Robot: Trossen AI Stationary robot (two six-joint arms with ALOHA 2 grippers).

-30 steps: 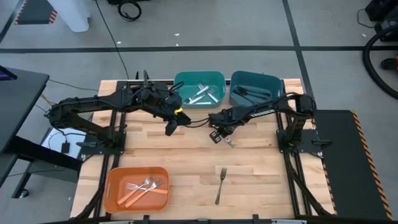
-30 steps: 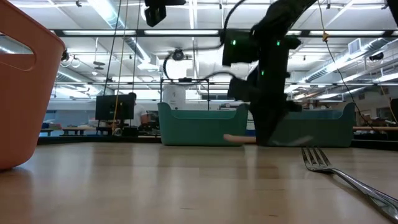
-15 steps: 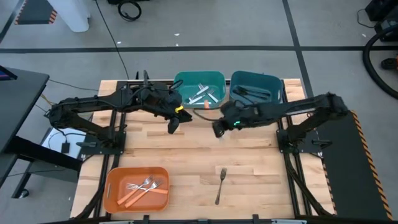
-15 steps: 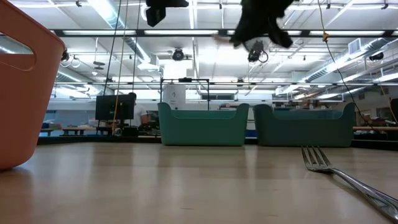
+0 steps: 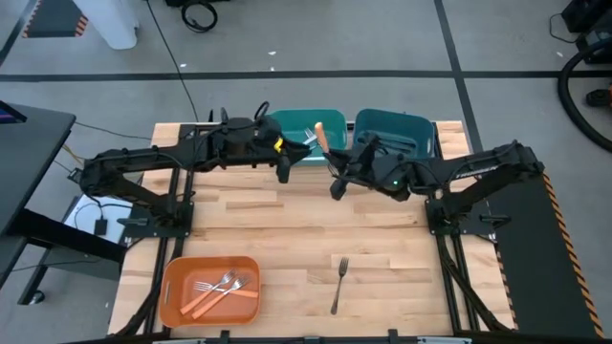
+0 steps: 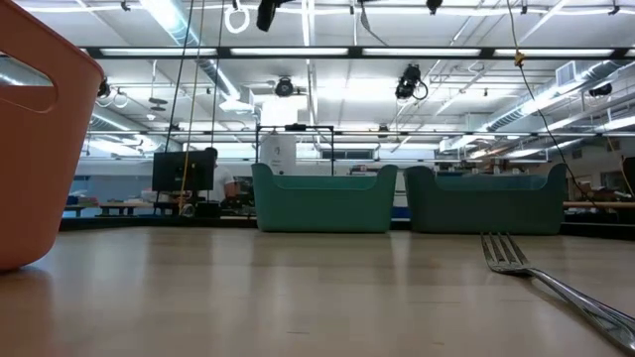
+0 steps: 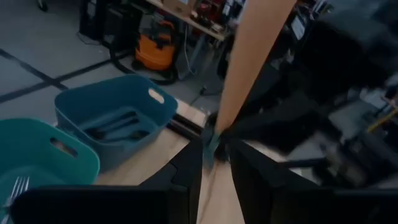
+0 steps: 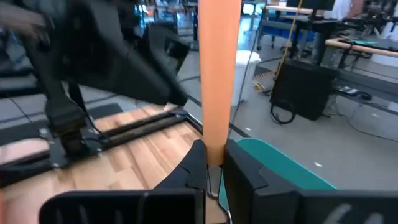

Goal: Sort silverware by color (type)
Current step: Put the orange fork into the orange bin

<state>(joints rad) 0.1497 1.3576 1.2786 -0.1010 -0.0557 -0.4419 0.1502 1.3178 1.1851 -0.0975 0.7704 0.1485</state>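
Gripping an orange-handled knife (image 8: 219,74) by its lower end, the right gripper (image 8: 214,163) has its jaws closed on it. The knife stands above the surface (image 5: 287,229) beside the teal bins (image 5: 308,129). The left gripper (image 5: 284,164) hovers close by; its jaws look narrowly parted, though blur hides whether they touch the handle.
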